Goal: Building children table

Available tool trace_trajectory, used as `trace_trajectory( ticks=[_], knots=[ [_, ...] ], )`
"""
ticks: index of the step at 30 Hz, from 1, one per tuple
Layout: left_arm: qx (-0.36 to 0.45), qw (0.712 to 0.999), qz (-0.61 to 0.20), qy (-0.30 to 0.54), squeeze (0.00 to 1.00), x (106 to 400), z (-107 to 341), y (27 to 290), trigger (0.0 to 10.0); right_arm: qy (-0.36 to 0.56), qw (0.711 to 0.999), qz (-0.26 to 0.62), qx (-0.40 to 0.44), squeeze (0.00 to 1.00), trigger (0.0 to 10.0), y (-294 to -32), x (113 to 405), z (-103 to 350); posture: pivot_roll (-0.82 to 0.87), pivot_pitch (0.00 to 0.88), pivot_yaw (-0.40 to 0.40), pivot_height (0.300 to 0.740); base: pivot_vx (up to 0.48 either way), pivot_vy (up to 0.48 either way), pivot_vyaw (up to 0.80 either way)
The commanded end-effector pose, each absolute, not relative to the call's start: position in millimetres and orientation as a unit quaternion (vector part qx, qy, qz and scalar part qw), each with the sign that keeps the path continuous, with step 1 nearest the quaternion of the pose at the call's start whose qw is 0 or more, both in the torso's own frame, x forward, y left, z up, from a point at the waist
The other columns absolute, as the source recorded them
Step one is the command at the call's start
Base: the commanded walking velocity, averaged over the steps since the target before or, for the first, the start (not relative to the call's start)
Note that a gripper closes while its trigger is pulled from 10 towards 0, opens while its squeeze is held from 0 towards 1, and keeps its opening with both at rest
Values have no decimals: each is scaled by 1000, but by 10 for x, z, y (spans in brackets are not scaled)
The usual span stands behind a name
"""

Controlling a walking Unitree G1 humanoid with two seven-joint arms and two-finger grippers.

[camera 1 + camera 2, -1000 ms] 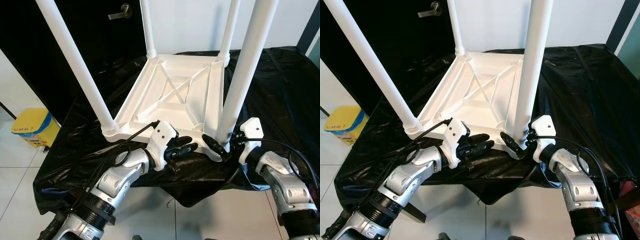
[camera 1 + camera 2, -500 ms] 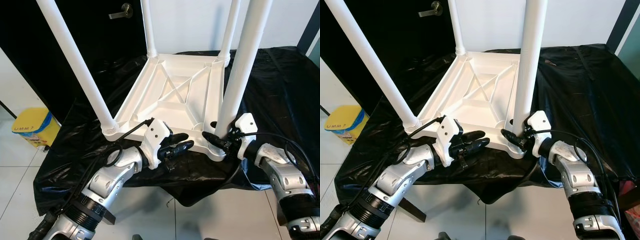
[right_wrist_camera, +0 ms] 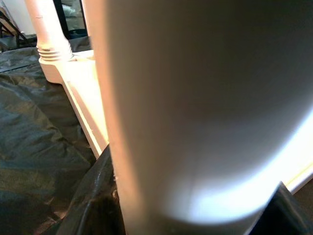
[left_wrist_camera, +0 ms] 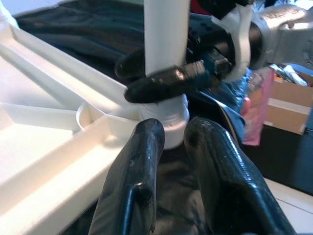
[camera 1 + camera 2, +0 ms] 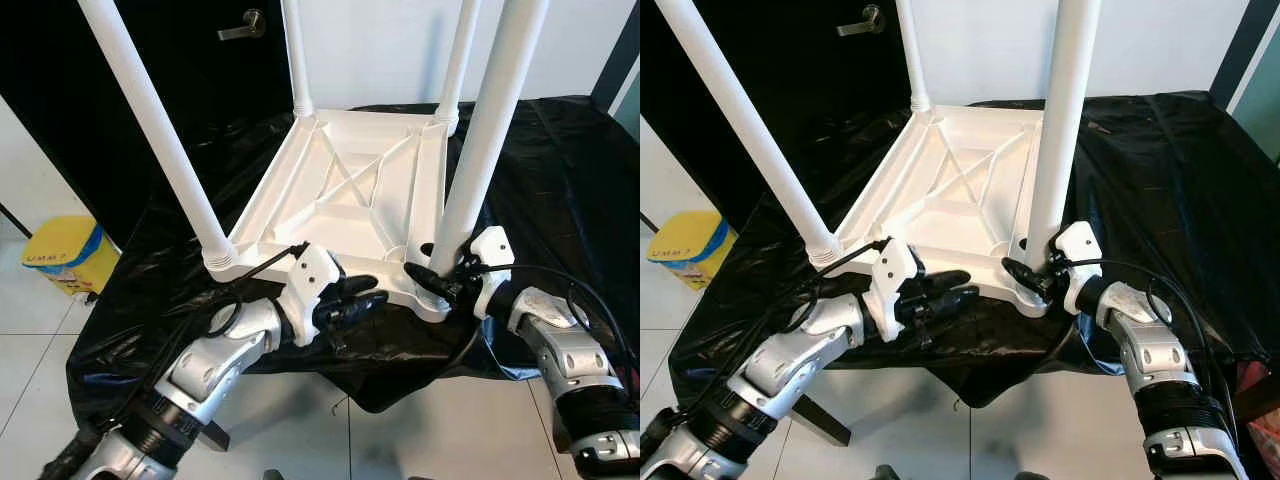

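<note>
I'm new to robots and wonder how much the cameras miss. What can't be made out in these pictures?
- The tops of the four legs: cut off by the upper edge in both eye views.
- The surface under the black sheet: covered by it.
- The right gripper at the near right leg: in the right wrist view the blurred leg blocks its fingers.
- The yellow bin: its print is too small.

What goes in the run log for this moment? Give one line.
stage: leg fitting | right gripper: shut on near-right leg at its base | left gripper: empty, beside tabletop edge | tabletop: upside down on black sheet
</note>
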State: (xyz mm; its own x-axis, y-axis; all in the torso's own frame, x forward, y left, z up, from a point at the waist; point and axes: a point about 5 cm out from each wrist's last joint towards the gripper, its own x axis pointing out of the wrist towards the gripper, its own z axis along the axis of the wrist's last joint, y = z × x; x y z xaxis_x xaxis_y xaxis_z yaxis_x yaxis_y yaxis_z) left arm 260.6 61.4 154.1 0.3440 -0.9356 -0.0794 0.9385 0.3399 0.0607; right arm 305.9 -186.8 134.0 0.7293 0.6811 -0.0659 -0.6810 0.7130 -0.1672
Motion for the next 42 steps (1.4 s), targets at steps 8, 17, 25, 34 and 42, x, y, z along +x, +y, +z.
trace_trajectory(
  ticks=[8, 17, 25, 34, 42],
  knots=[
    [38, 652, -757, 31, 0, 2334, 1571, 561, 10000, 19, 916, 392, -87, 0, 10000, -1800, 3051, 1245, -177, 5, 41, 740, 0, 0, 0],
    [35, 634, -772, 36, 0, 2281, 1602, 567, 10000, 20, 913, 399, -88, 0, 10000, -1785, 3051, 1241, -177, 6, 40, 740, 0, 0, 0],
    [29, 648, -760, 35, 0, 2313, 1616, 572, 10000, 21, 912, 399, -90, 0, 10000, -1785, 3052, 1237, -179, 5, 42, 740, 0, 0, 0],
    [11, 796, -605, 20, 0, 2727, 1630, 596, 10000, 15, 917, 389, -86, 0, 10000, -1796, 3028, 1237, -186, 13, 56, 740, 0, 0, 0],
    [-12, 929, -370, -17, 0, 3216, 1732, 723, 10000, 16, 920, 384, -78, 0, 10000, -1783, 2980, 1203, -184, 19, 53, 740, 0, 0, 0]
  ],
)
